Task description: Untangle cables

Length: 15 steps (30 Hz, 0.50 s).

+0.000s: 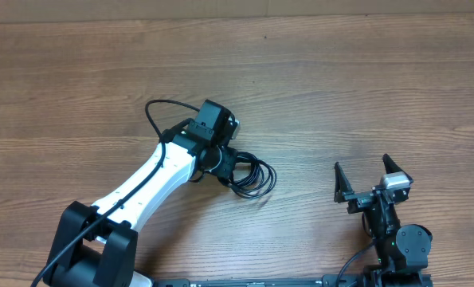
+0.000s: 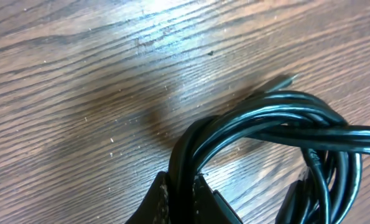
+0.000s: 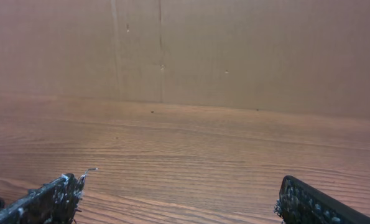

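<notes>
The cables [image 1: 254,177] are thin black cords coiled into one small bundle held just above the wooden table, just right of my left wrist. In the left wrist view the bundle [image 2: 278,134] loops across the right side, with one small metallic plug tip [image 2: 284,81] poking out at its top. My left gripper [image 2: 183,186] is shut on several strands of the cables, pinched between its two black fingers; in the overhead view it [image 1: 235,169] sits at the bundle's left edge. My right gripper [image 1: 362,172] is open and empty at the front right, well apart from the cables; its fingers also show in the right wrist view [image 3: 178,196].
The left arm's own thicker black wire [image 1: 163,108] arcs behind its wrist. A brown cardboard wall [image 3: 234,56] stands along the table's far edge. Bare wooden tabletop [image 1: 364,88] surrounds the bundle.
</notes>
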### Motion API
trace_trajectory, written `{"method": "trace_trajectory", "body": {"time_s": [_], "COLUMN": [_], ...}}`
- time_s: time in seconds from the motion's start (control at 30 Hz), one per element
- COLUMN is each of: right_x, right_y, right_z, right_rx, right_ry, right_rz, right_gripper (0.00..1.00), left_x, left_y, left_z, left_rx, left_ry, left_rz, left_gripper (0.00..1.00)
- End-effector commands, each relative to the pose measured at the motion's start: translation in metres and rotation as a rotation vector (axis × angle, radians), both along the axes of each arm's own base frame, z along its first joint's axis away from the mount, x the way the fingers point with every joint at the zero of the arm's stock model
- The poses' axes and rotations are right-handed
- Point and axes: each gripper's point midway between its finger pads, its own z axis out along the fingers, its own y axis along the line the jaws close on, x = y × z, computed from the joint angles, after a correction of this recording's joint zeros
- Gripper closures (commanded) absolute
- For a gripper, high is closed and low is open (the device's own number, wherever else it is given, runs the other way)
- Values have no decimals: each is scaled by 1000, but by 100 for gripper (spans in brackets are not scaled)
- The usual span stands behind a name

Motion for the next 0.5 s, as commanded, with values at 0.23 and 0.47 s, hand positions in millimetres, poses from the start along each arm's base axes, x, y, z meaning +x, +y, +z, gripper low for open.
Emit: {"method": "trace_trajectory", "body": {"time_s": [0.23, 0.47], "right_x": [0, 0], "right_y": [-1, -1], "right_z": [-2, -2], "right_rx": [-1, -1], "right_ry": [-5, -5], "right_rz": [-5, -5], "right_gripper": [0, 0], "left_x": [3, -3], "left_y": [-2, 1], "left_z": [15, 14], "left_rx": [-34, -30], "left_ry": [3, 39], "left_rz": [85, 130], "left_gripper": [96, 96]}}
